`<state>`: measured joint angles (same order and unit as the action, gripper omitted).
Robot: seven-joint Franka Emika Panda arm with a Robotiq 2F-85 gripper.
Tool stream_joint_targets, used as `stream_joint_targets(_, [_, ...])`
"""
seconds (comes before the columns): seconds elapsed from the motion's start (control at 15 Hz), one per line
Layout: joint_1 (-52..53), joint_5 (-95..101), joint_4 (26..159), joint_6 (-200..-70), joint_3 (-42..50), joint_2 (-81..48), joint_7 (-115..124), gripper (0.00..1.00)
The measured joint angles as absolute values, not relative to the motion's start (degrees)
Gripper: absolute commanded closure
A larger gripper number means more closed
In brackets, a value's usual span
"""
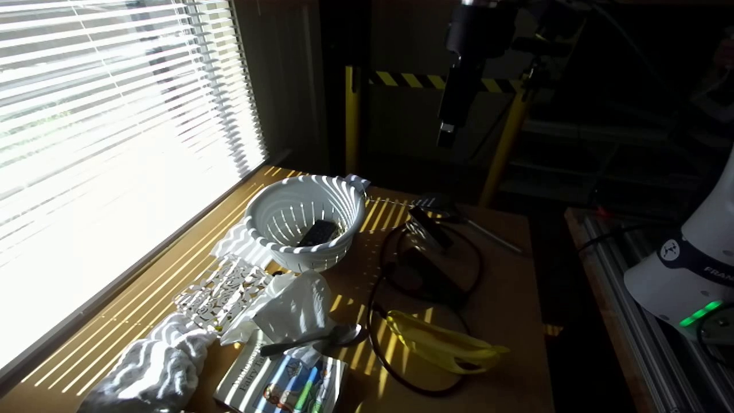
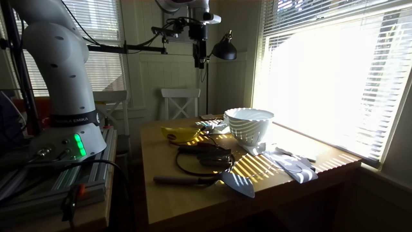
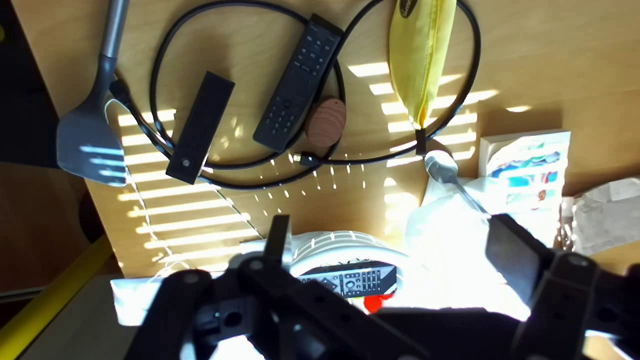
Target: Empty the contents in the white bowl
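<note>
Sunlight (image 3: 182, 207) is striping the brown wooden counter (image 2: 173, 199), where a round white slotted bowl (image 2: 249, 129) is standing, holding a black rectangular remote (image 1: 319, 232) and a small red object (image 3: 372, 303). Above the counter, the black two-fingered hand (image 3: 397, 247) is hovering with its fingers (image 3: 512, 255) spread wide, gripping nothing.

The claw (image 3: 397, 250) looks largely matt; well below it, the desk (image 2: 178, 207) is smooth wood. Also lower than the claw, the white bowl (image 2: 249, 130) looks like smooth plastic, a black remote (image 3: 298, 82) like matt plastic, the oval disc (image 3: 326, 121) like grained wood, the spoon (image 3: 442, 166) glossy, the yellow banana (image 3: 421, 57) like seamed cloth, the grey fabric (image 1: 155, 367) soft and rumpled.
</note>
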<state>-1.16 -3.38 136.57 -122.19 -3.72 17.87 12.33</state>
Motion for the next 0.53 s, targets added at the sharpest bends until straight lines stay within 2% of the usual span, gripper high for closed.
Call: stream_joint_targets(0.53, [-0.9,-4.1,133.3,-119.0,-3.9,11.9,13.1,0.0])
